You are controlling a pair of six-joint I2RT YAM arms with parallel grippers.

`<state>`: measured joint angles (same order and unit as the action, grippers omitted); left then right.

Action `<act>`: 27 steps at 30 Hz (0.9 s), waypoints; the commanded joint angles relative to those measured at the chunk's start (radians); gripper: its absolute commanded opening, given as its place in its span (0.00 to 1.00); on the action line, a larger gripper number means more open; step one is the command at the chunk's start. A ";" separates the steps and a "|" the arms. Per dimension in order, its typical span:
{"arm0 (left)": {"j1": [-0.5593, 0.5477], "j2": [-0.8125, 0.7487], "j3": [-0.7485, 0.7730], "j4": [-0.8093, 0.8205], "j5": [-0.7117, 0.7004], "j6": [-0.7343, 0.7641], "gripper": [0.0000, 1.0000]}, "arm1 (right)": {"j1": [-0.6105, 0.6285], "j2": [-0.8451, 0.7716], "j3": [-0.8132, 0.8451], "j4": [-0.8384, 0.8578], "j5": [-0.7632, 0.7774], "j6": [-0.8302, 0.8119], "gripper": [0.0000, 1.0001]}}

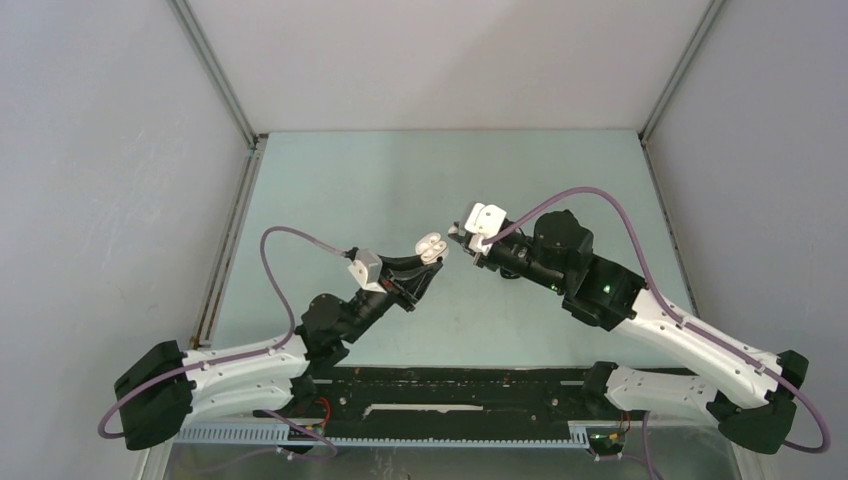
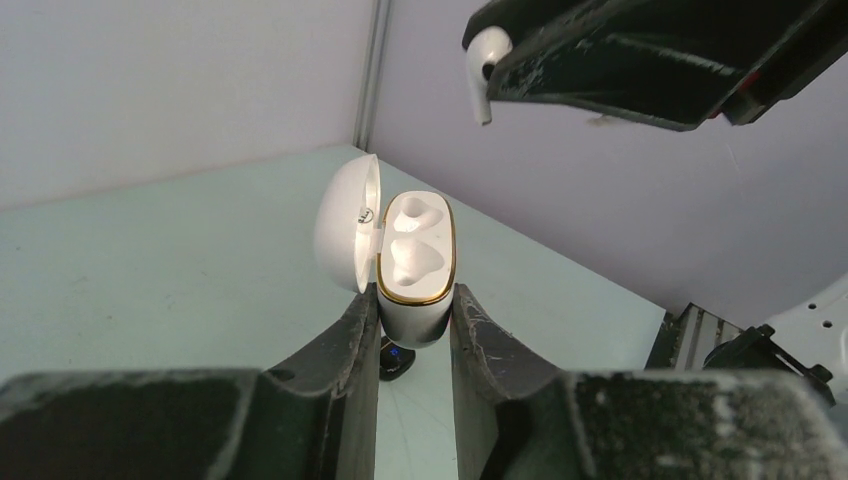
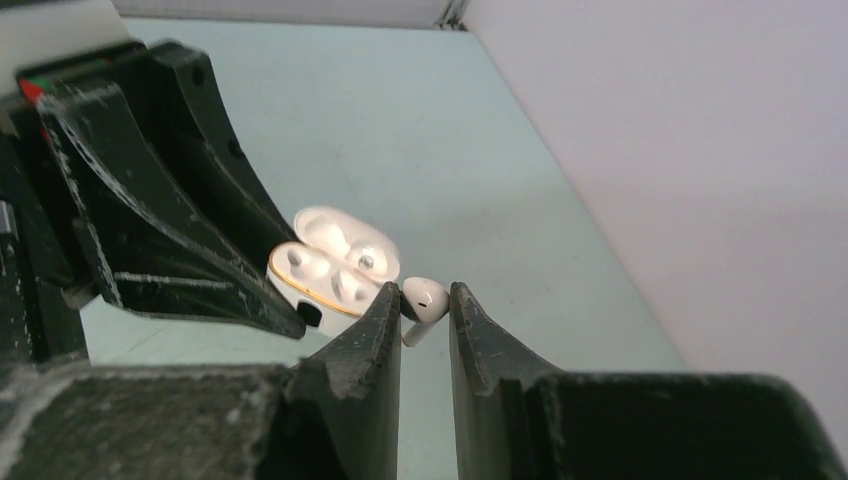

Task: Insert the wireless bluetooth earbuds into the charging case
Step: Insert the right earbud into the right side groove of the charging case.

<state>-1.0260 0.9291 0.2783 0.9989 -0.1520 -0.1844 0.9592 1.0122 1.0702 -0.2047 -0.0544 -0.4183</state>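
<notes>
My left gripper (image 1: 428, 262) is shut on a white charging case (image 1: 433, 246) and holds it above the table. In the left wrist view the case (image 2: 415, 262) stands upright between the fingers. Its lid (image 2: 345, 235) is open to the left and both gold-rimmed sockets look empty. My right gripper (image 1: 460, 237) is just right of the case, shut on a white stemmed earbud (image 3: 428, 297) pinched at the fingertips. That earbud (image 2: 483, 60) hangs above and right of the case. The case (image 3: 335, 265) lies just left of the right fingertips.
A small black object with a blue light (image 2: 396, 360) lies on the pale green table (image 1: 400, 170) below and right of the held case. Grey walls close in the table on the left, back and right. The arm bases and a black rail (image 1: 450, 400) sit at the near edge.
</notes>
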 commanded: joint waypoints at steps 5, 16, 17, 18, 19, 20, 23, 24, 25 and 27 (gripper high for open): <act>-0.006 -0.023 0.061 -0.075 0.000 -0.047 0.00 | 0.047 -0.012 0.013 0.126 0.049 0.063 0.00; -0.006 -0.027 0.030 0.001 0.060 -0.032 0.00 | 0.072 0.008 -0.006 0.146 0.054 0.081 0.00; -0.006 -0.030 0.026 0.008 0.063 -0.032 0.00 | 0.075 0.009 -0.011 0.146 0.054 0.084 0.00; -0.006 -0.032 0.024 0.015 0.064 -0.031 0.00 | 0.076 0.008 -0.015 0.146 0.054 0.085 0.00; -0.006 -0.033 0.023 0.018 0.067 -0.030 0.00 | 0.077 0.008 -0.019 0.146 0.054 0.085 0.00; -0.007 -0.036 0.021 0.022 0.068 -0.028 0.00 | 0.078 0.008 -0.024 0.146 0.054 0.086 0.00; -0.006 -0.037 0.011 0.037 0.070 -0.026 0.00 | 0.079 0.008 -0.029 0.145 0.054 0.085 0.00; -0.006 -0.037 0.007 0.047 0.072 -0.024 0.00 | 0.078 0.008 -0.030 0.145 0.054 0.083 0.00; -0.006 -0.038 0.001 0.058 0.074 -0.021 0.00 | 0.078 0.008 -0.034 0.145 0.054 0.081 0.00; -0.006 -0.041 -0.005 0.064 0.076 -0.015 0.00 | 0.079 0.009 -0.040 0.146 0.054 0.083 0.00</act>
<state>-1.0275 0.9077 0.2874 0.9874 -0.0944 -0.2176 1.0321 1.0206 1.0363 -0.1093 -0.0170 -0.3470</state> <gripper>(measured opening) 0.288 0.216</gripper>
